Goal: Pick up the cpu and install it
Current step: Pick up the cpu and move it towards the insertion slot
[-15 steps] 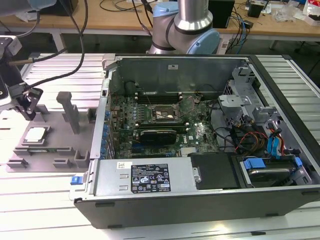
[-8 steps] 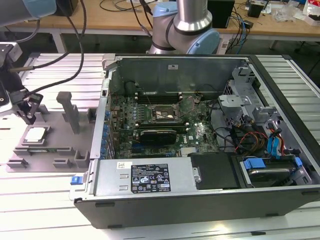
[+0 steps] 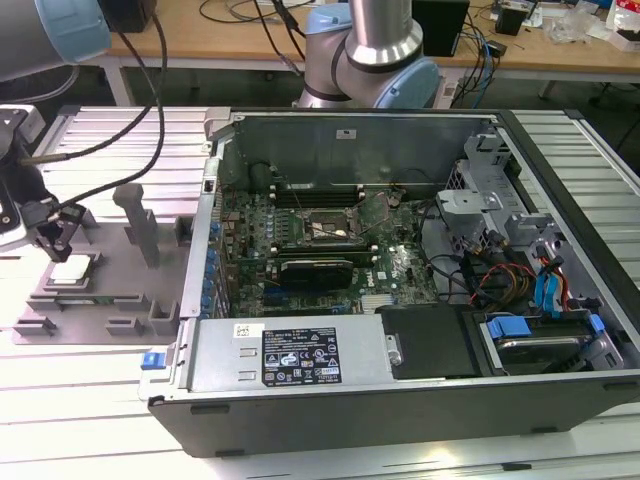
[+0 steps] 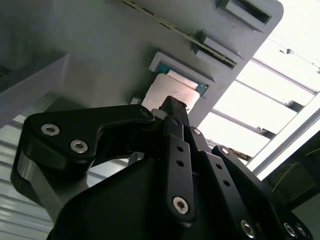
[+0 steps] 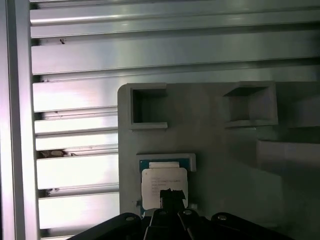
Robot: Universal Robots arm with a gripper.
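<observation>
Pick-up step, approach phase: gripper [image 3: 57, 243], jaws pressed together and empty, hangs over the cpu [image 3: 72, 270], seated in the fixture [image 3: 112, 278] at 9 o'clock of the case [image 3: 420, 400]; grasping likely requires spread jaws squared to its edges.

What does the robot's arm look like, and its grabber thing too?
The arm is made of shiny silver-grey tubes with rounded light blue caps at its joints. A black cable hangs beside it in the exterior view. The gripper is black, built from flat jointed bars dotted with round silver screws, and it narrows to a thin tip.
</observation>
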